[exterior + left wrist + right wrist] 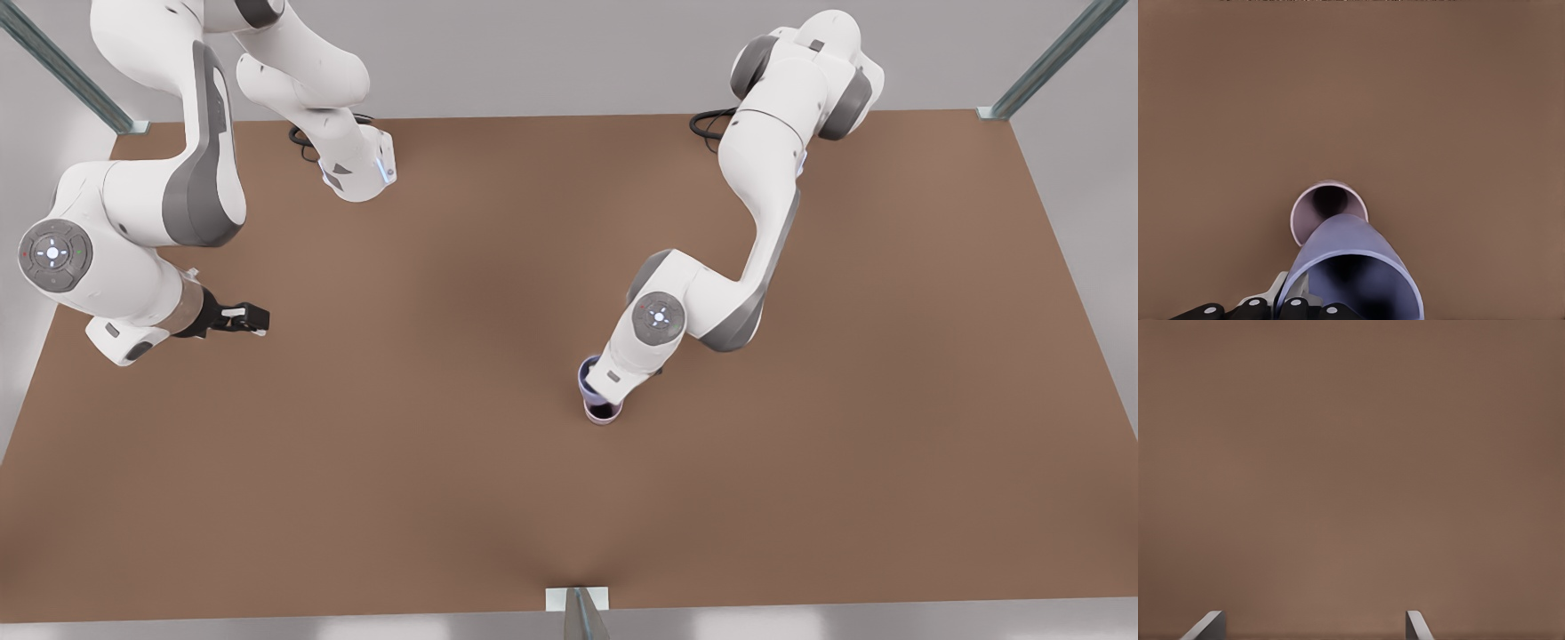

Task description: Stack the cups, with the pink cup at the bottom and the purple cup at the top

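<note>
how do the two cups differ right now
The purple cup is bluish lavender; the pink cup is pale mauve. The purple cup is held at its rim by the left gripper and sits over the pink cup; the pink cup stands on the table beneath it, ungripped. How deep the purple cup has nested is unclear. Both are plain tapered cups with dark insides. The right gripper waits open, far off.

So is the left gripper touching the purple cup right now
Touching. In the left wrist view the left gripper has its fingers clamped on the rim of the purple cup, holding it tilted above the pink cup.
</note>
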Tool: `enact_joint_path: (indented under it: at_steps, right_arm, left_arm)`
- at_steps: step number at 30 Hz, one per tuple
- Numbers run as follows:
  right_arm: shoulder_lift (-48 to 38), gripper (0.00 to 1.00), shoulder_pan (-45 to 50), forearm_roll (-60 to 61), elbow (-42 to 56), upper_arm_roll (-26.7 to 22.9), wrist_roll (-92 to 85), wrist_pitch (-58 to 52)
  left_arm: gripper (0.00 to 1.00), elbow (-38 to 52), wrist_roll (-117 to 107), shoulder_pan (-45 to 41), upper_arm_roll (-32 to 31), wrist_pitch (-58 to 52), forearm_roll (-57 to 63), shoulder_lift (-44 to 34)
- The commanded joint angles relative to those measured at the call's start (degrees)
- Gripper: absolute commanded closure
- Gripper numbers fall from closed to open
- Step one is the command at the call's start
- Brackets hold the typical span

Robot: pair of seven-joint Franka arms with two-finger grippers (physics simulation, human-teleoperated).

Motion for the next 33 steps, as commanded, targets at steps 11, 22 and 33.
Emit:
enact_joint_path:
  at_steps: [11, 22, 33]
  right_arm:
    - [0.0, 0.00, 0.0, 0.0, 0.0, 0.0, 0.9, -0.1]
    - [0.0, 0.00, 0.0, 0.1, 0.0, 0.0, 0.9, -0.5]
    - [0.0, 0.00, 0.0, 0.4, 0.0, 0.0, 0.9, -0.5]
  left_arm:
    - [0.79, -0.5, -7.2, 1.2, 0.1, 2.7, -0.1, 0.0]
    - [0.79, -1.3, -6.5, 1.3, 0.1, 2.6, 0.0, 0.7]
    - [0.79, -1.5, -6.5, 1.3, 0.1, 2.8, 0.0, 1.7]
